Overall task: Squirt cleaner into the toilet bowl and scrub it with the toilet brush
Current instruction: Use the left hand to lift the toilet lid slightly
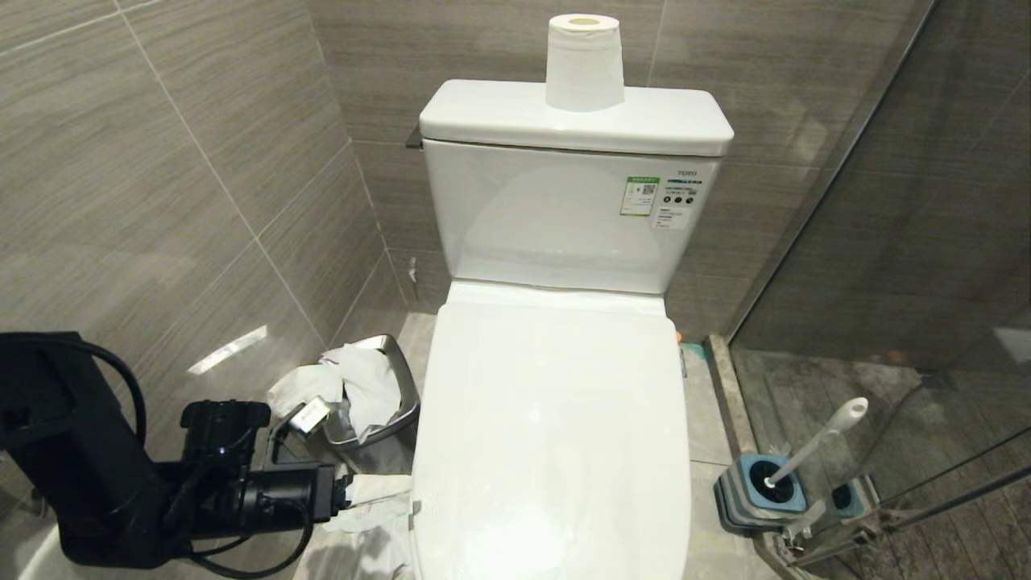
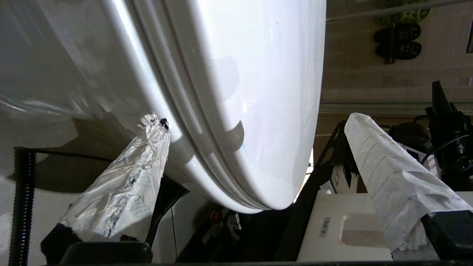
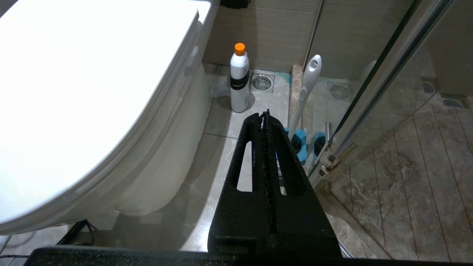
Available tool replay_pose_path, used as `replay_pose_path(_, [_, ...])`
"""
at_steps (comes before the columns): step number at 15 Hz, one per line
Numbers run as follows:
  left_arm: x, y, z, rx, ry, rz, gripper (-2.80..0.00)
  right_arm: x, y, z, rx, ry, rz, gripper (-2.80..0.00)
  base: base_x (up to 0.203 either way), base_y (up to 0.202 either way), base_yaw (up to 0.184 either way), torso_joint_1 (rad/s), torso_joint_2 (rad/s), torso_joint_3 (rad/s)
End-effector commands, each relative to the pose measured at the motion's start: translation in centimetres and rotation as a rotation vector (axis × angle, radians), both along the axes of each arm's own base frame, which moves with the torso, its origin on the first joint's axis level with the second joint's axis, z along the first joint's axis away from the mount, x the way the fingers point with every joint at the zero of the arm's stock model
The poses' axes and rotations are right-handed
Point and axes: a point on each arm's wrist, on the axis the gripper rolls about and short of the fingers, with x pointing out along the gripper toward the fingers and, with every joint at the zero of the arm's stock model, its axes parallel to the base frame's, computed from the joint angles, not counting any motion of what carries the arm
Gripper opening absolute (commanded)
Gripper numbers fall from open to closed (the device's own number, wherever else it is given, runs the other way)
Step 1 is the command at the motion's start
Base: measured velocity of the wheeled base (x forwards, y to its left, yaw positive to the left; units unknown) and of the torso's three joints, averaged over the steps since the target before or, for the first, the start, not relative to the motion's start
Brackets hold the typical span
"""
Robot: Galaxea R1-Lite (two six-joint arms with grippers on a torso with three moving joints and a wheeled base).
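Left fingers [image 2: 140, 173] paper-wrapped, bowl lidded.

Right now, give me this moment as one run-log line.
toilet lid: closed | left gripper: open, straddling lid edge | right gripper: shut, idle | toilet brush: in holder

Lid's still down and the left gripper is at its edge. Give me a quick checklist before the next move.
1. Toilet lid: closed over the bowl. Not ok for squirting yet.
2. Left gripper: open, paper-wrapped fingers straddling the lid's left edge. Ok.
3. Right gripper: shut, empty, beside the toilet. Ok.
4. Toilet brush: standing in its holder by the glass door. Ok.
5. Orange-capped bottle: upright on the floor; whether it is cleaner, cannot tell.
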Motion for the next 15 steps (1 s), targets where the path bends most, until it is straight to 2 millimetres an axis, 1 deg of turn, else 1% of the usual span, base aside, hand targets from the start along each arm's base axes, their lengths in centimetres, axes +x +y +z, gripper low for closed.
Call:
replay_pose_path(1, [0.0, -0.6, 0.0, 0.000, -0.002, -0.019, 0.00, 0.0, 0.0, 0.0, 0.000, 0.001, 0.000, -2.80, 0.000, 0.000, 0.000, 0.000, 0.00, 0.000])
replay_pose_path(4, [-0.1, -1.3, -0.2, 0.010, 0.003, -0.036, 0.00, 0.0, 0.0, 0.0, 0.000, 0.000, 0.001, -2.80, 0.000, 0.000, 0.000, 0.000, 0.00, 0.000])
replay_pose_path(15, [-0.3, -2.4, -0.9, 0.025, 0.026, -0.063, 0.00, 0.0, 0.0, 0.0, 0.000, 0.000, 0.000, -2.80, 0.000, 0.000, 0.000, 0.000, 0.00, 0.000])
